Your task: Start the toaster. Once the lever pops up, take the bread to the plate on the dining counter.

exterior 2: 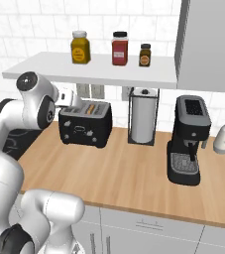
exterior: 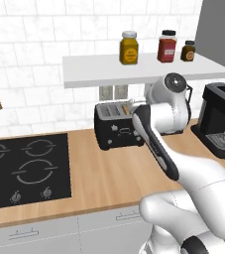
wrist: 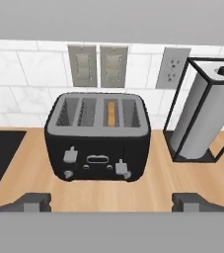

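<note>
Black finger tips of the gripper [wrist: 111, 202] stand wide apart, holding nothing, in front of the black boxy toaster [wrist: 97, 136] with tan bread [wrist: 112, 112] inside.

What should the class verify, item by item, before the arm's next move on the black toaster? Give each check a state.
1. Two-finger gripper jaws apart and holding nothing: ok, the tips stand wide at the bottom of the hand view.
2. Black boxy toaster upright on the light-wood counter and facing the hand: ok.
3. Tan bread slice seated in a slot: ok, it sits in the third slot from the left in the hand view.
4. Pale lever on the bread's side pressed down: cannot tell; it sits lower than the left lever.
5. Path to the toaster front free: ok, the paper towel roll in its black wire holder stands apart to one side.
</note>
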You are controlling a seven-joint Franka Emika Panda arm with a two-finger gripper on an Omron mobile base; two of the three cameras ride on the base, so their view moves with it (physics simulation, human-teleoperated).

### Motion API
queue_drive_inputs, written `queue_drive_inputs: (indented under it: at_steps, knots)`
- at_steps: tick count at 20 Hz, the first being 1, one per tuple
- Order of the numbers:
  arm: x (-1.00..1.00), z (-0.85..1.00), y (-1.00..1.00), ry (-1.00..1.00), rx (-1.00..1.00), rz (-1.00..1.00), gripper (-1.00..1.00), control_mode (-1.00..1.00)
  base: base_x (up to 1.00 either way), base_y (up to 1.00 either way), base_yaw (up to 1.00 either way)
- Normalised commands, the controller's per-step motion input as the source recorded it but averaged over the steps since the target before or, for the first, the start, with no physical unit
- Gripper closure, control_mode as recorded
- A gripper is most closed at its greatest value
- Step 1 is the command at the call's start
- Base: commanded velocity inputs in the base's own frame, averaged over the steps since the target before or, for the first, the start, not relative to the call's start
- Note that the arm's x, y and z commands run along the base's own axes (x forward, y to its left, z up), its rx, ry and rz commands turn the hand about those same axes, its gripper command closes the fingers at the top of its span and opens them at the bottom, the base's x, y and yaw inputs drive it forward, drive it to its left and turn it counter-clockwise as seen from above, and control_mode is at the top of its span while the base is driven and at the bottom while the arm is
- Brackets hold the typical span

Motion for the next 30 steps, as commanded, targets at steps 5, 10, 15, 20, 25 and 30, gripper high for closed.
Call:
queue_drive_inputs:
  at_steps: [5, 10, 15, 20, 25, 30]
  knots:
    - [0.02, 0.00, 0.00, 0.00, 0.09, -0.05, -1.00, -1.00, 0.00, 0.00, 0.00]
    - [0.00, 0.00, 0.00, 0.00, 0.01, 0.00, -1.00, -1.00, 0.00, 0.00, 0.00]
    - [0.00, 0.00, 0.00, 0.00, 0.00, 0.00, -1.00, -1.00, 0.00, 0.00, 0.00]
    - [0.00, -0.01, -0.04, 0.00, 0.00, 0.00, -1.00, -1.00, 0.00, 0.00, 0.00]
    - [0.00, 0.00, -0.08, 0.00, 0.00, -0.01, -1.00, -1.00, 0.00, 0.00, 0.00]
    - [0.00, 0.00, -0.13, 0.00, 0.02, -0.01, -1.00, -1.00, 0.00, 0.00, 0.00]
